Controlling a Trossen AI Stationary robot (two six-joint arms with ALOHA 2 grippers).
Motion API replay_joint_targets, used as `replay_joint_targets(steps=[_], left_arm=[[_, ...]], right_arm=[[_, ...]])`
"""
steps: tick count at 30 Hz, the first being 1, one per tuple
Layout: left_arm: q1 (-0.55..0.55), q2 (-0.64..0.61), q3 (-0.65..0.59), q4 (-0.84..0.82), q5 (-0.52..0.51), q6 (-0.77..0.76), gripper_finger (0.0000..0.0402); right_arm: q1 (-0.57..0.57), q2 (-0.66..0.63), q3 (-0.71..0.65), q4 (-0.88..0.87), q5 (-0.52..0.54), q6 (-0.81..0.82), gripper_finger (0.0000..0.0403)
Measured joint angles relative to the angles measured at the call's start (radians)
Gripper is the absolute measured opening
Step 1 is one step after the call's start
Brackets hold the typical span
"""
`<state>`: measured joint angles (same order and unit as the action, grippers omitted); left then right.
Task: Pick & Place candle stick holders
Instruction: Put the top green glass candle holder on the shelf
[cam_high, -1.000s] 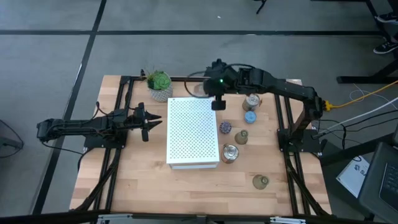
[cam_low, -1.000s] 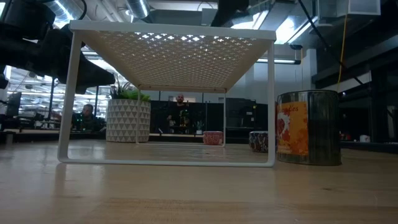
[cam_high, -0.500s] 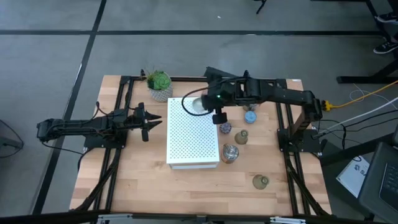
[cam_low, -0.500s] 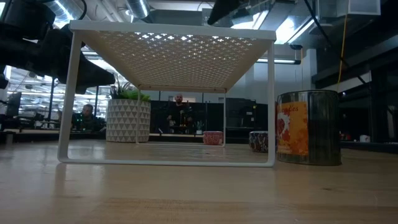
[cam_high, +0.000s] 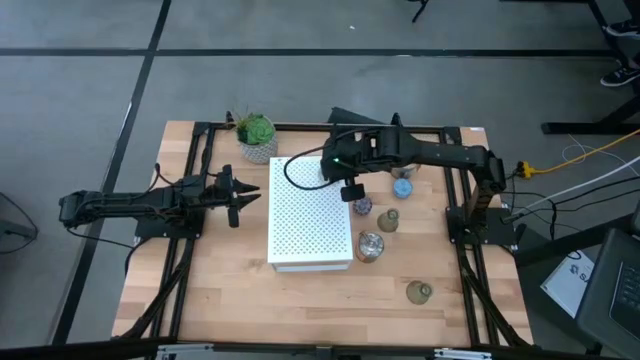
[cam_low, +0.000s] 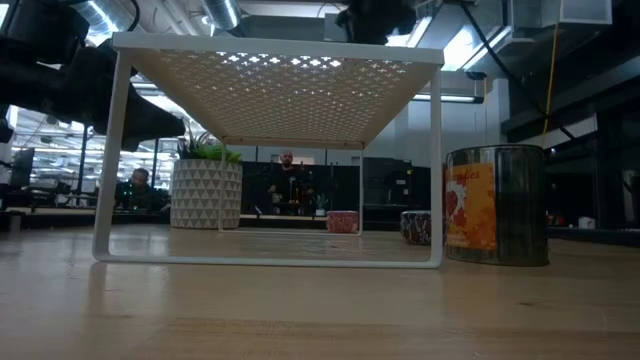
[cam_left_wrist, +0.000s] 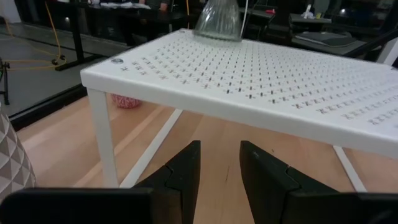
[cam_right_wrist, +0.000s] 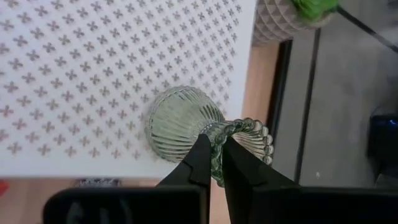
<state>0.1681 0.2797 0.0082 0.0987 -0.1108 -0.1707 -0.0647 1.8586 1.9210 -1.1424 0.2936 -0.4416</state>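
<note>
The silvery metal holder (cam_low: 497, 205) carries an orange printed label, but none of its lettering can be read.

Even overhead light, ceiling glare in low view, soft shadows

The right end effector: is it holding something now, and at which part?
Yes. The right end effector is shut on a ribbed glass candle stick holder, pinching its beaded rim, over the white perforated box.

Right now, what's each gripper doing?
Left gripper: open, empty, beside the white rack.
Right gripper: shut on a green glass holder over the rack.
</note>
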Motion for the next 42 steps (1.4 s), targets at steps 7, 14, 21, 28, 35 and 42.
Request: replay_joint_targets(steps=[7, 14, 21, 28, 35, 42], left_arm=[[0.0, 0.001, 0.0, 0.001, 0.0, 0.0, 0.0107], [0.0, 0.001, 0.0, 0.002, 0.0, 0.0, 0.0107], [0.0, 0.001, 0.0, 0.002, 0.0, 0.0, 0.0107], [0.0, 0.001, 0.0, 0.002, 0.0, 0.0, 0.0107], [0.0, 0.001, 0.0, 0.002, 0.0, 0.0, 0.0107], [0.0, 0.001, 0.0, 0.002, 0.0, 0.0, 0.0107]], right_arm=[[-0.002, 0.004, 0.001, 0.004, 0.006, 0.003, 0.002], [-0.018, 0.001, 0.001, -0.033, 0.026, 0.013, 0.0019], [-0.02, 0.0, 0.0, -0.028, 0.026, 0.022, 0.0018], [-0.02, 0.001, -0.001, -0.017, 0.017, 0.015, 0.0045], [-0.019, 0.003, -0.002, -0.003, 0.013, 0.025, 0.0056], [-0.019, 0.002, -0.002, 0.002, -0.059, 0.045, 0.0088]])
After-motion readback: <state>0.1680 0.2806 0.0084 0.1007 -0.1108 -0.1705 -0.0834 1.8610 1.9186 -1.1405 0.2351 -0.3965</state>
